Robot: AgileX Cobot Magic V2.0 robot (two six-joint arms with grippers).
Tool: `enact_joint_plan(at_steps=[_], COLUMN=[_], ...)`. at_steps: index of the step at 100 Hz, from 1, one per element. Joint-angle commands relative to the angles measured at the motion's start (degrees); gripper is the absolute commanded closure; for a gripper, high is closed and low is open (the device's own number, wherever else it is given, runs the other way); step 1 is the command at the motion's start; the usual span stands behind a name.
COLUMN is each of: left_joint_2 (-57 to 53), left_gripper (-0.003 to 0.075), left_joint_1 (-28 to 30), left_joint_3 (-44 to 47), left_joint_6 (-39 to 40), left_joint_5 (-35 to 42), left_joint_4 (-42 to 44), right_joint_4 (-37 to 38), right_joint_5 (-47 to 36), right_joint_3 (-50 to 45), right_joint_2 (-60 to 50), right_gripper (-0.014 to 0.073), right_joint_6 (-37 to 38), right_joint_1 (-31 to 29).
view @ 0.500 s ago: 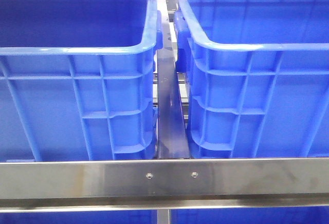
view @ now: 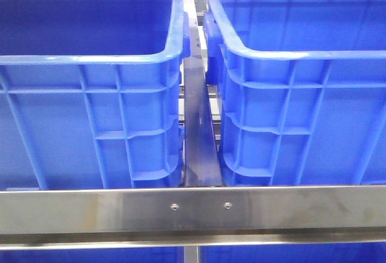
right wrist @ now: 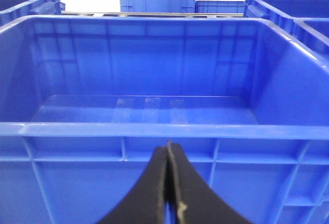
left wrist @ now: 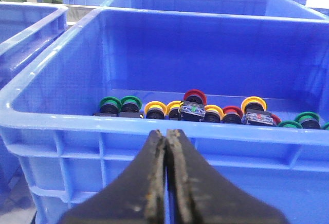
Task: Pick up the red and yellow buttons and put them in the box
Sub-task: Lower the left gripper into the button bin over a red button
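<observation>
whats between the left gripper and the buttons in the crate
In the left wrist view, the crate's near wall and rolled rim stand between the shut left gripper and the red and yellow buttons lying on the crate floor beyond.

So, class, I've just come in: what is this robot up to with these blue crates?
Nothing is being handled yet. The left claw is shut and empty, outside a crate holding red, yellow and green buttons. The right claw is shut too, facing an empty box. No button has been moved across.
</observation>
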State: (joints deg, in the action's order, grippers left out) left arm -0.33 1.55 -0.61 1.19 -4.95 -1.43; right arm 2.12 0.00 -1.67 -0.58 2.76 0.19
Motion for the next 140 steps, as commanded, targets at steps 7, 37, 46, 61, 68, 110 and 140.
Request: enact_joint_plan(at_steps=[7,37,46,61,68,110,140], left_joint_2=[2.2,17.6,22.8,31.1,35.1,57.1,73.3], left_gripper=[0.074,0.074,0.074,0.0736,0.0694,0.0111,0.0112], left_joint_1=[0.0,-0.1,-0.1,-0.1,-0.1,-0.1,-0.1], left_joint_3=[-7.8,-24.5,-28.9,-34.5,-37.0,-54.4,-67.3], left_joint_6=[0.4,0.3,-1.5,-2.5,-2.5,-2.6,-6.9], left_joint_5=[-2.0,-14.7,-17.6,-20.1,-21.7,-32.8,-42.9], left_joint_4=[-0.6,-0.6,-0.6,-0.6,-0.6,-0.9,-0.9], right_joint_4=[-0.1,-0.1,-0.1,-0.1,-0.1,-0.1,-0.1], right_joint_5=[-4.1,-4.1,-4.1,-4.1,-4.1,-4.1,-4.1], right_joint_3=[1.0,1.0,1.0,1.0,1.0,1.0,1.0], right_joint_2=[-1.4,-1.4,-1.4,-1.4,-1.4,-1.4,-1.4], right_gripper=[0.0663,0.0663,0.0663,0.0663,0.0663,0.0663,0.0663], right_joint_6=[-0.4,-0.4,-0.4,-0.4,-0.4,-0.4,-0.4], right_joint_1=[-0.2,-0.2,-0.2,-0.2,-0.2,-0.2,-0.2])
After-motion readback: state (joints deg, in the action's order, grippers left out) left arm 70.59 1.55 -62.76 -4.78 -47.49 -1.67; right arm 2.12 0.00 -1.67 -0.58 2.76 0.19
